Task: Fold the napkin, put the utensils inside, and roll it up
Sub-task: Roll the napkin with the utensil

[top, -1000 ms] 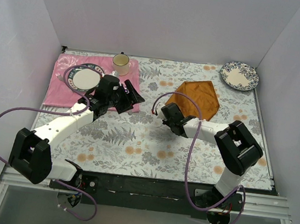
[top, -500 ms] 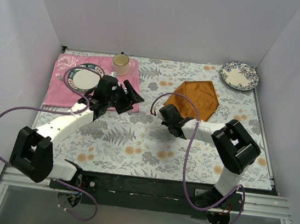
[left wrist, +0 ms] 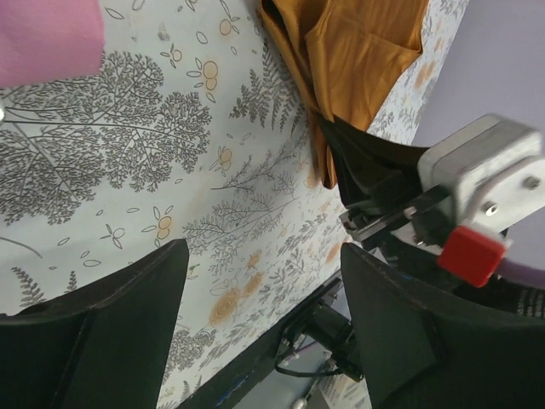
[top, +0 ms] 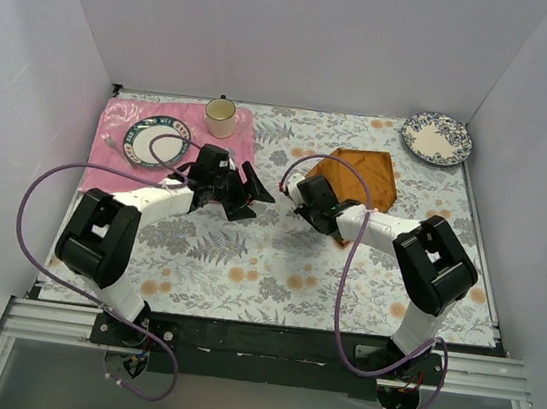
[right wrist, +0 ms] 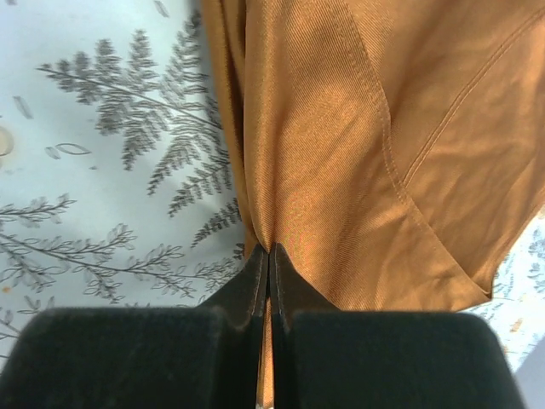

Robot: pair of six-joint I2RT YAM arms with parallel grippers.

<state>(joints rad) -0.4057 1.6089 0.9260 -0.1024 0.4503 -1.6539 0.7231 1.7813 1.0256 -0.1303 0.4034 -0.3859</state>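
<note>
The rust-orange napkin (top: 366,174) lies at the back right of the floral tablecloth, its left edge bunched and raised. My right gripper (top: 307,189) is shut on that edge; in the right wrist view the napkin (right wrist: 358,128) is pinched between the closed fingertips (right wrist: 269,250). My left gripper (top: 253,194) hovers open over bare tablecloth just left of the right one, nothing between its fingers (left wrist: 111,332). Its wrist view shows the napkin (left wrist: 362,51) and the right gripper's fingers (left wrist: 370,166) ahead. The utensils are out of view.
A pink placemat (top: 107,167) at the back left carries a rimmed plate (top: 156,141) and a cream cup (top: 221,112). A blue-patterned plate (top: 436,138) sits in the back right corner. White walls enclose three sides.
My right gripper closed on the napkin's left edge, bunching the cloth. My left arm swung right, off the placemat, toward the middle of the table.
</note>
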